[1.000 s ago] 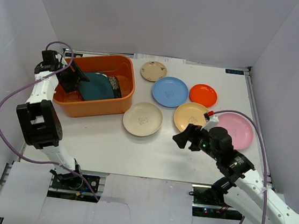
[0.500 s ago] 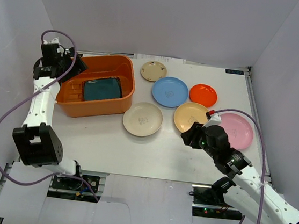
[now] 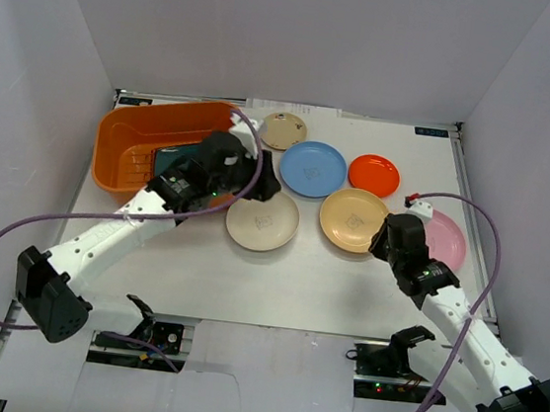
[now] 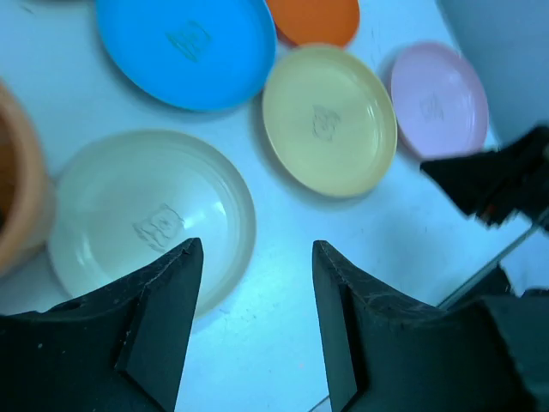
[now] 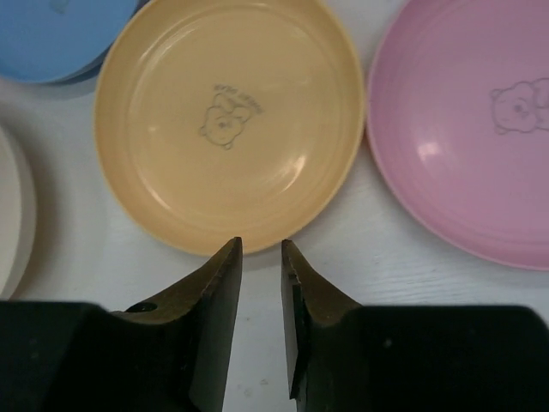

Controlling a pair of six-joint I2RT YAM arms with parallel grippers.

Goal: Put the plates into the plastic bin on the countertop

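Observation:
The orange plastic bin stands at the back left of the white countertop, with a dark teal square plate inside, partly hidden by my left arm. My left gripper hangs open and empty beside the cream plate. My right gripper sits at the near rim of the peach-yellow plate, its jaws a narrow gap apart with nothing between them. Light blue, orange-red, pink and small tan plates lie flat.
White walls enclose the countertop on three sides. The pink plate lies just right of the peach-yellow one, and the light blue plate lies behind the cream one. My right arm shows at the right edge of the left wrist view.
The left arm dropped the dark teal plate into the bin, then swung right across it to the cream plate. The right gripper moved to the peach-yellow plate's near rim and its jaws narrowed.

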